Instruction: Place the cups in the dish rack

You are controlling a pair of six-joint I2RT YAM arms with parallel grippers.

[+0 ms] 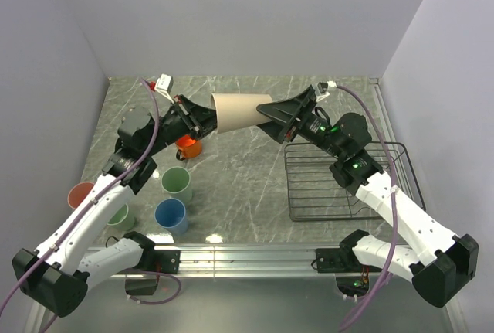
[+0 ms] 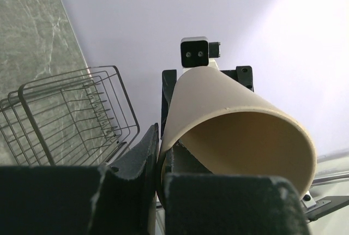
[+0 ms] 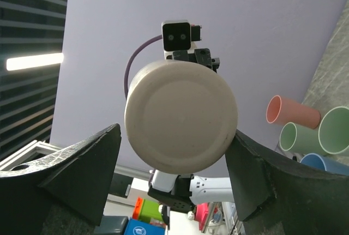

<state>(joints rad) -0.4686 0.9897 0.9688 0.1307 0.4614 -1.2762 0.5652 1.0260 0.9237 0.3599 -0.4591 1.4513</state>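
The beige cup (image 1: pixel 238 112) hangs on its side in the air, left of the dish rack (image 1: pixel 291 186), with its mouth turned away from the rack. The left gripper (image 1: pixel 202 120) pinches the rim wall, one finger inside and one outside. The right gripper (image 1: pixel 274 117) has its fingers flanking the cup's base; whether they press it I cannot tell. The orange mug (image 1: pixel 187 147), blue cup (image 1: pixel 170 214) and salmon cup (image 1: pixel 81 194) sit farther left of the rack

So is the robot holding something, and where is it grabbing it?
The left gripper pinches the beige cup by its rim wall. The right gripper only straddles its base and seems unclamped.
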